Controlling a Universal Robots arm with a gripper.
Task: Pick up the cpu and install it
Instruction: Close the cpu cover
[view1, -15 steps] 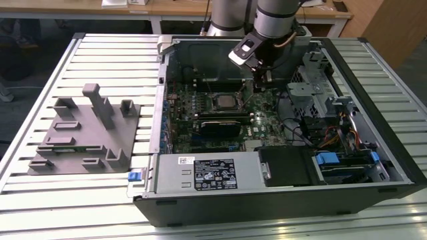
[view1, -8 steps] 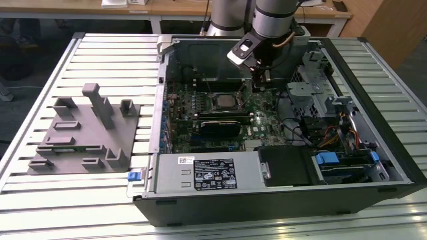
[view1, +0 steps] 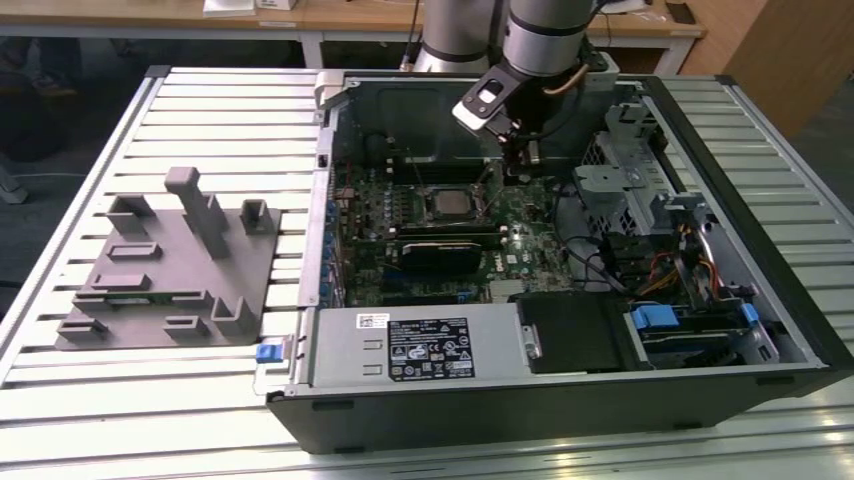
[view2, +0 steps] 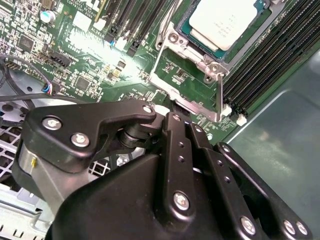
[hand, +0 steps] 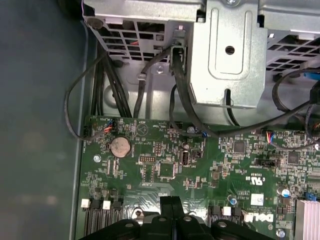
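Observation:
The cpu (view1: 451, 205) lies flat in the dark socket in the middle of the green motherboard, pale metal top up. The second wrist view shows the cpu (view2: 222, 22) seated in the socket, with a metal hinged frame (view2: 172, 67) and a thin lever (view2: 220, 95) beside it. My gripper (view1: 530, 158) hangs inside the case, just beyond the socket toward the exterior view's right and apart from the cpu. In the first wrist view the gripper (hand: 171, 201) has its dark fingertips pressed together over the board with nothing between them.
The open computer case (view1: 561, 400) lies on a slatted white table (view1: 200, 100). A grey plastic fixture (view1: 174, 260) with upright blocks stands at the exterior view's left. A metal drive cage (view1: 641, 180) and black cables (hand: 185, 100) crowd the gripper's side.

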